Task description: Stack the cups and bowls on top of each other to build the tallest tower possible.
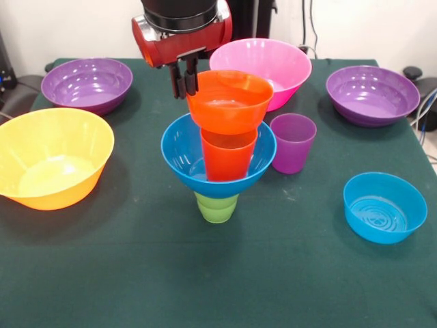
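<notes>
The tower stands mid-table: the green cup (217,207) at the bottom, the medium blue bowl (179,152) on it, the orange cup (227,160) inside that, and the small orange bowl (230,102) on top, slightly tilted. My gripper (185,87) comes down from above at the back left of the small orange bowl, and its fingers close on that bowl's rim. The purple cup (293,142) stands upright just right of the tower.
A large yellow-orange bowl (54,157) sits at the left and a large pink bowl (273,65) behind the tower. Purple bowls sit at the back left (87,83) and back right (372,93). A small blue bowl (384,206) is at the right.
</notes>
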Tool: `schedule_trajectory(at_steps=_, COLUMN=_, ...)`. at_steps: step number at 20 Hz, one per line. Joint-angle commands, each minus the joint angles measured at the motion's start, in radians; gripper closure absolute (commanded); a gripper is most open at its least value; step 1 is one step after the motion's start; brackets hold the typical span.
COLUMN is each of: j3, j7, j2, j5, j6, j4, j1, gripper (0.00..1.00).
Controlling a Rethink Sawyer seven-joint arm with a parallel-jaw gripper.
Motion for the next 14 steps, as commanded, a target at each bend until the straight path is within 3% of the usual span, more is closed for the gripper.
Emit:
schedule_trajectory(at_steps=1, j3=0.007, j7=-0.014, j2=0.025, j5=-0.033, j6=0.107, j4=-0.046, j1=0.032, gripper=1.00)
schedule_trajectory(at_steps=14, j3=0.010, j7=-0.010, j2=0.036, j5=-0.032, j6=0.078, j4=-0.059, j1=0.030, gripper=1.00)
